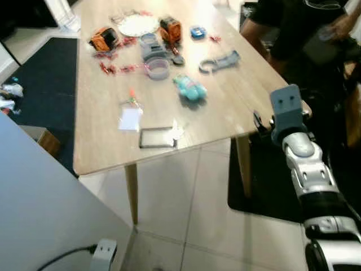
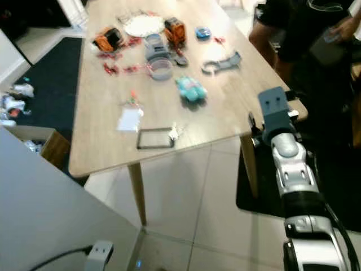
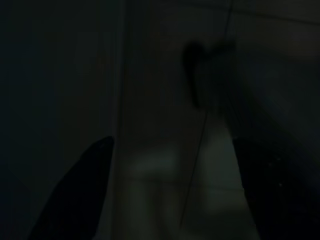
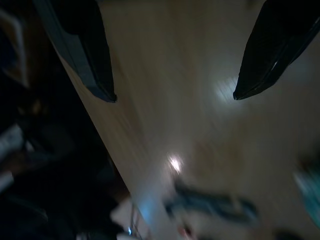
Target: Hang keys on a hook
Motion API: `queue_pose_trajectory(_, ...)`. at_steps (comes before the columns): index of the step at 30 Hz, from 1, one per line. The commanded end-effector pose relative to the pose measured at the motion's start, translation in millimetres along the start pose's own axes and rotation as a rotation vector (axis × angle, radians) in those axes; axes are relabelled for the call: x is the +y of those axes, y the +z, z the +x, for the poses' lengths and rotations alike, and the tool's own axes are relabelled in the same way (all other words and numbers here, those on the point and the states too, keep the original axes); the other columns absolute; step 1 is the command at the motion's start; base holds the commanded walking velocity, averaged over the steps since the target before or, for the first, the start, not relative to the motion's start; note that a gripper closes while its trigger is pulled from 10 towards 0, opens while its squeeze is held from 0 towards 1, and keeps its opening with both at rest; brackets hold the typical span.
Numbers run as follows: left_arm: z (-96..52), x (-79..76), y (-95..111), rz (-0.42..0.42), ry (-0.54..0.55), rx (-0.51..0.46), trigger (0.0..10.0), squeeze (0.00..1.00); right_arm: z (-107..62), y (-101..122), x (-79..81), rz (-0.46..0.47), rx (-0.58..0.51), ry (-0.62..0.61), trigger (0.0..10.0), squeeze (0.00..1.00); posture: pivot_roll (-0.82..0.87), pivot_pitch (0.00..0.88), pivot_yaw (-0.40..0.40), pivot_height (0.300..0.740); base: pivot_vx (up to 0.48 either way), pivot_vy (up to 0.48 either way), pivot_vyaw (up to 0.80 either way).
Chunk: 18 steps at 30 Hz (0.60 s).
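Soft, slightly blurred head views with tabletop [image 1: 101, 141] glare; wrist views dim, perhaps motion-smeared

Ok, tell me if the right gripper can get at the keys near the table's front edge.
Probably yes: the right gripper, open, is above the table's right edge, and the keys lie uncovered beside a dark-framed card, with nothing between.

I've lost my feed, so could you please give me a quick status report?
Right gripper open, empty, over the table corner. Left arm moving. Keys untouched near the table's front edge. Person close beyond the right arm.
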<state>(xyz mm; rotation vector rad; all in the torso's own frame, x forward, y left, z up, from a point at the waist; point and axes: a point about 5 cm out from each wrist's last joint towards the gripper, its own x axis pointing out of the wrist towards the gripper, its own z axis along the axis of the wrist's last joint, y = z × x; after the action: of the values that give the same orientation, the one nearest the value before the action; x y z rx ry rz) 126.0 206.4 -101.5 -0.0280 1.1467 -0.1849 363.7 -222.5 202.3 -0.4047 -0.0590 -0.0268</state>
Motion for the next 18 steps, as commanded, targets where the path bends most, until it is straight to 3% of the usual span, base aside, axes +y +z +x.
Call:
queue_pose_trajectory(1,-2.4,1.1,-14.7,-0.012,0.004,0.046,10.0,0.00,-1.8,-5.3,7.8,-0.004,0.011,0.034,10.0,0.00,-0.12,0.143,0.119,0.740,0.000,0.000,0.00)
queue_pose_trajectory(16,-0.6,-3.3,-12.5,-0.007,-0.007,0.044,10.0,0.00,-2.9,6.7,10.1,0.013,-0.080,0.164,10.0,0.00,-0.12,0.147,0.122,0.740,0.000,0.000,0.00)
queue_pose_trajectory(18,-0.2,-4.1,-11.9,-0.005,-0.008,0.045,10.0,0.00,-5.6,14.7,23.4,0.043,-0.127,0.290,10.0,0.00,-0.12,0.147,0.122,0.740,0.000,0.000,0.00)
